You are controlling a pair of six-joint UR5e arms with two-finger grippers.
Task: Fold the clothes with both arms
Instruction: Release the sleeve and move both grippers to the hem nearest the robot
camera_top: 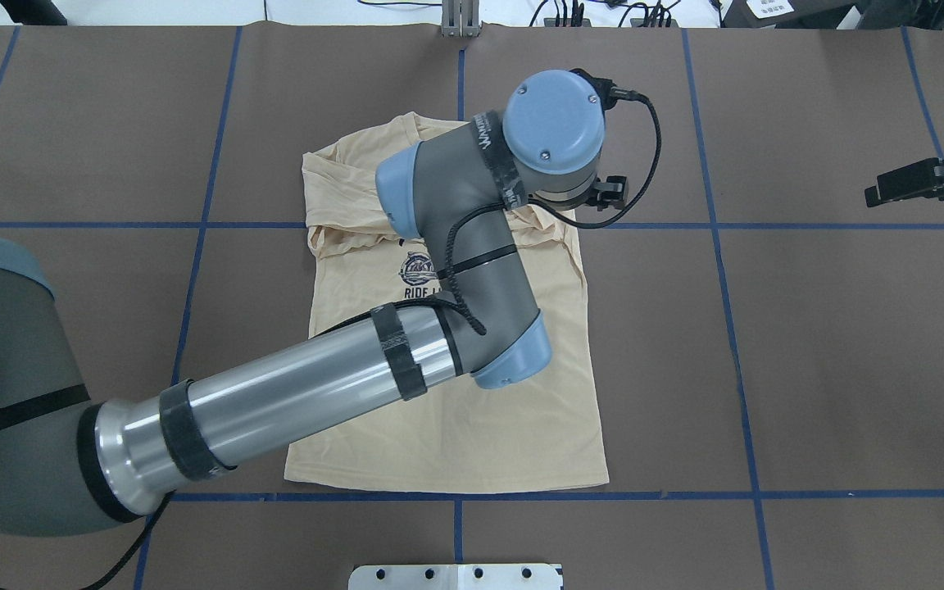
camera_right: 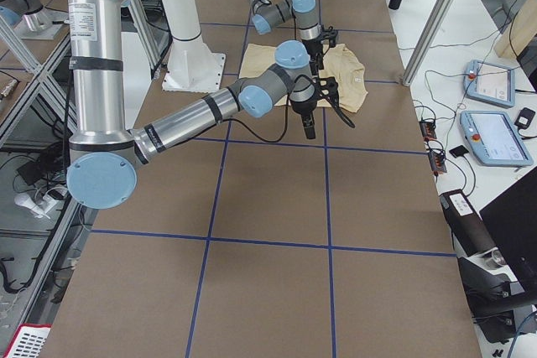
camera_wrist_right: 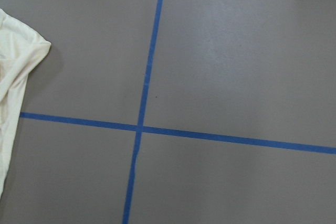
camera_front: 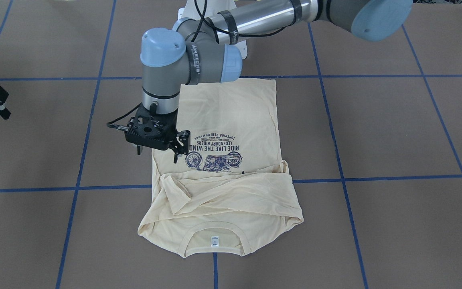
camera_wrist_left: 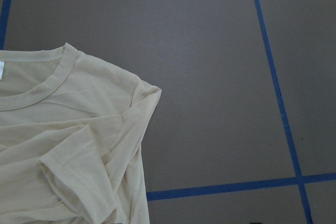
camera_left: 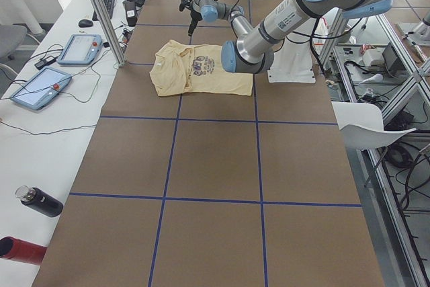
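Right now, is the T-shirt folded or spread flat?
Partly folded. The T-shirt has its sleeves folded across the chest; its lower body lies flat, print showing.

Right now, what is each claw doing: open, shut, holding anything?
Left claw: open, empty, over the T-shirt edge.
Right claw: cannot tell if open or shut; off to the side, no cloth in it.

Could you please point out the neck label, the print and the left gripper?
neck label (camera_front: 215,240), front-facing view, its white middle.
print (camera_front: 214,162), front-facing view, the motorcycle.
left gripper (camera_front: 157,155), front-facing view, between the fingertips.
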